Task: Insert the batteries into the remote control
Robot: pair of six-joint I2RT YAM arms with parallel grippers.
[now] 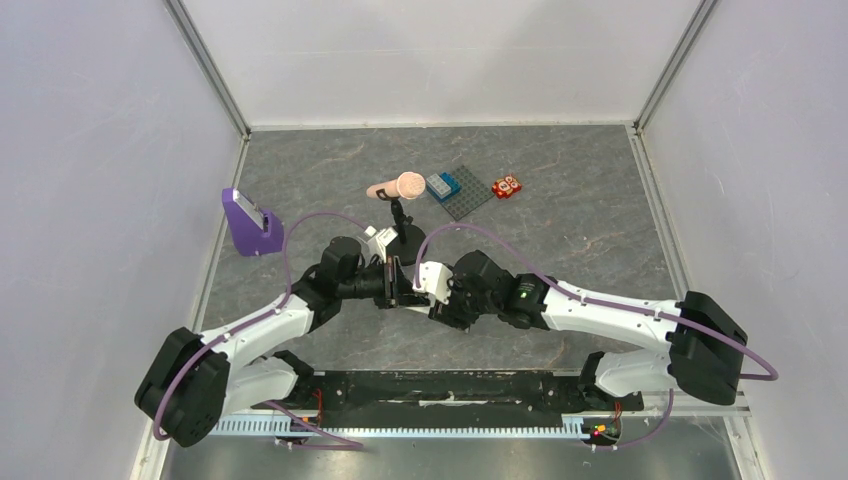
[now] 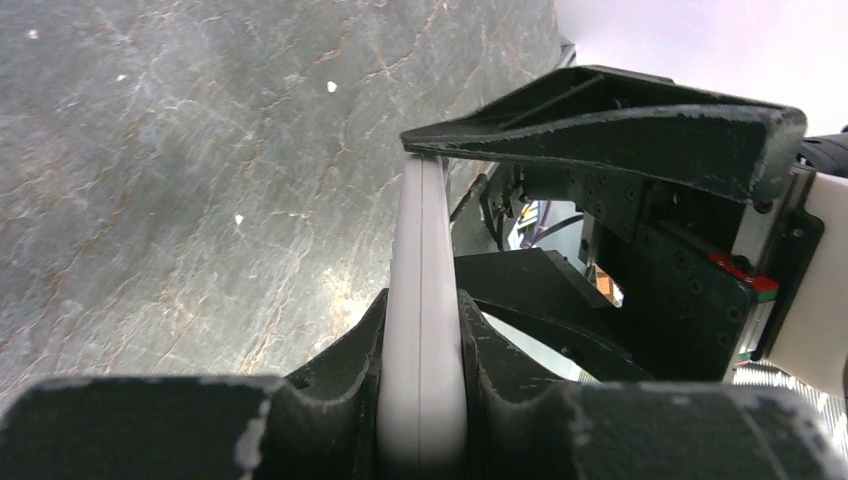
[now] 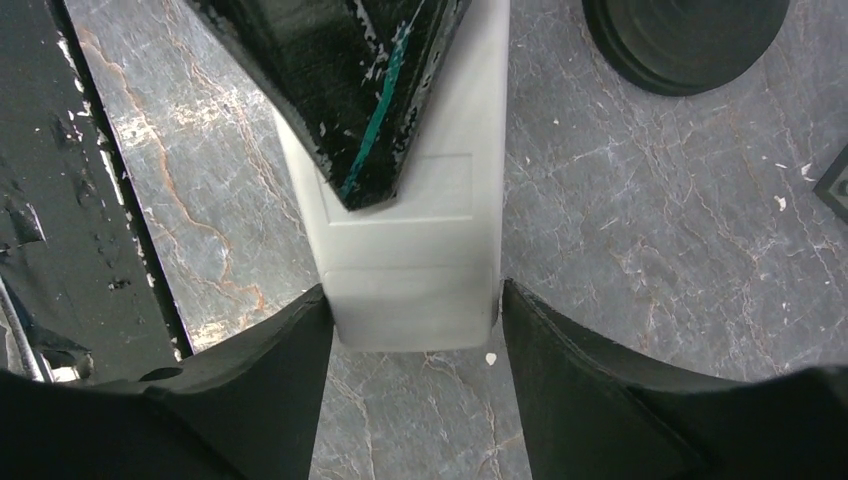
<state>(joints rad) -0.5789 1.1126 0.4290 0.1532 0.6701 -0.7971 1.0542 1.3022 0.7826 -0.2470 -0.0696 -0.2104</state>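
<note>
Currently, left fingers [image 2: 330, 400] clamped on the remote control [image 2: 422, 300], edge-on between them. Right fingers [image 3: 270, 380] flank its battery cover [image 3: 440, 190] end, near-touching; whether gripping cannot be told. Batteries unseen; advisable: firm left clamp while right slides the cover off.

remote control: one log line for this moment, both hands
object: small white oblong remote control | left hand: shut on it, edge-on | right hand: open around its end | where: over grey marbled table

Count: 1 remote control [image 3: 410, 250], 1 purple wedge [image 1: 250, 228] at 10 o'clock. From 12 to 1 o'clock: 1 pink cylinder [image 1: 408, 185], 1 grey baseplate [image 1: 472, 202], 1 blue brick [image 1: 443, 185], 1 red block [image 1: 507, 187].
</note>
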